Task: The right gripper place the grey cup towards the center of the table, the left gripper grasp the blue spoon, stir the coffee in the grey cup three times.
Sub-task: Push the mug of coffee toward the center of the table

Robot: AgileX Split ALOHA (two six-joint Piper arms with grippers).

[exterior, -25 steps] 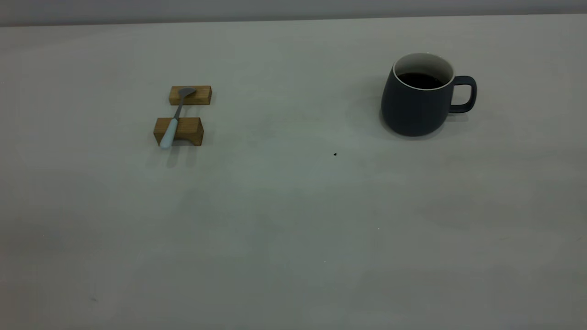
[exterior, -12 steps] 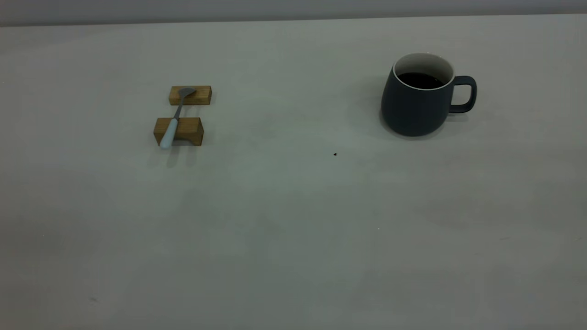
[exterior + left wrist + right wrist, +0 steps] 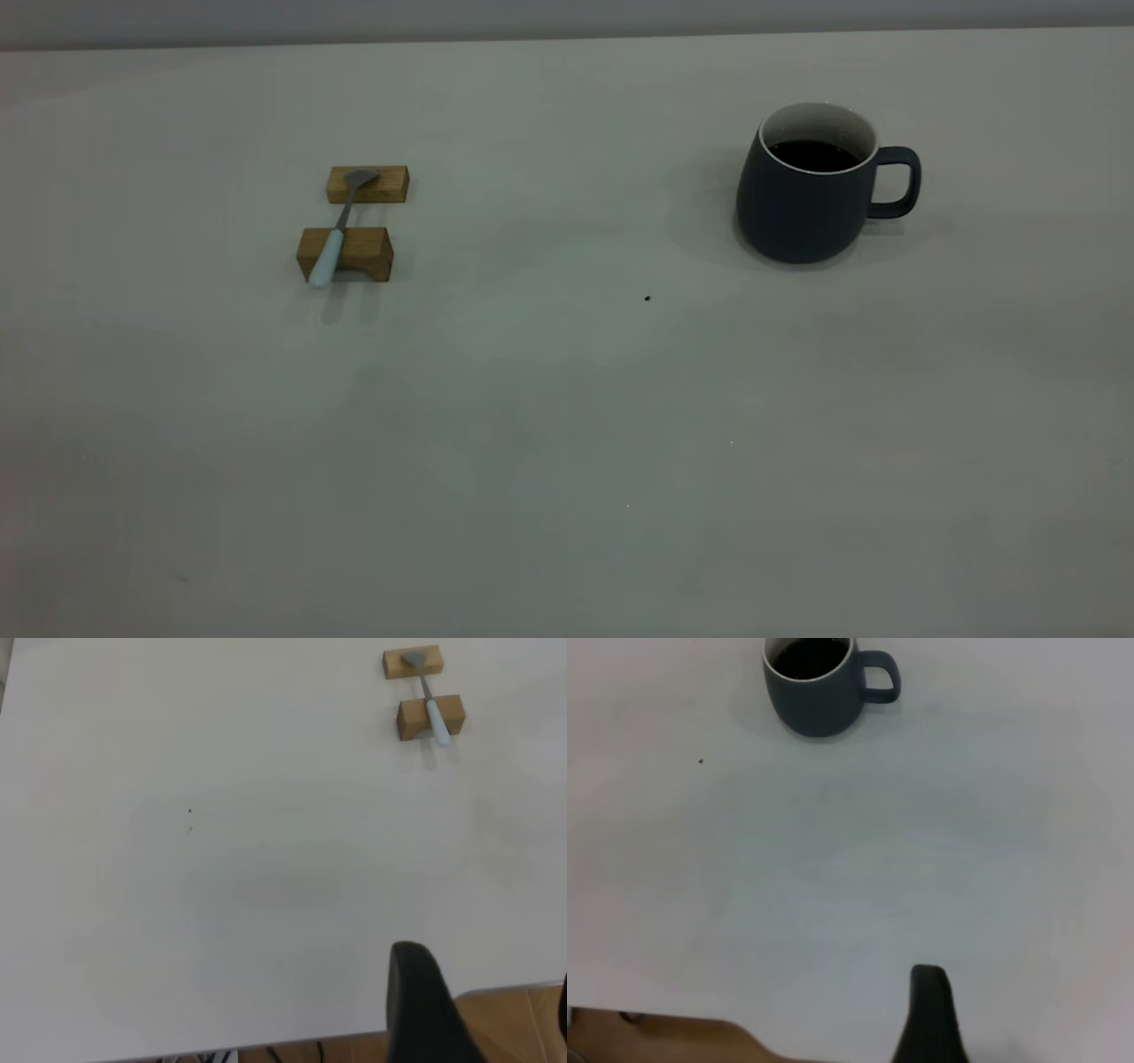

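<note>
The grey cup [image 3: 806,190] stands upright at the far right of the table [image 3: 567,425], holding the coffee [image 3: 813,155], handle pointing right, well right of centre. In the right wrist view only 1 dark finger of the right gripper [image 3: 928,1014] shows at the near edge, far from the cup; I cannot tell its spread. The right arm is nearer the cup, so it likely reaches forward. The blue spoon [image 3: 337,232] bridges 2 wooden blocks [image 3: 345,253] at far left, long axis running near-to-far, handle nearest; the left gripper [image 3: 425,1005], state unclear, sits well apart.
</note>
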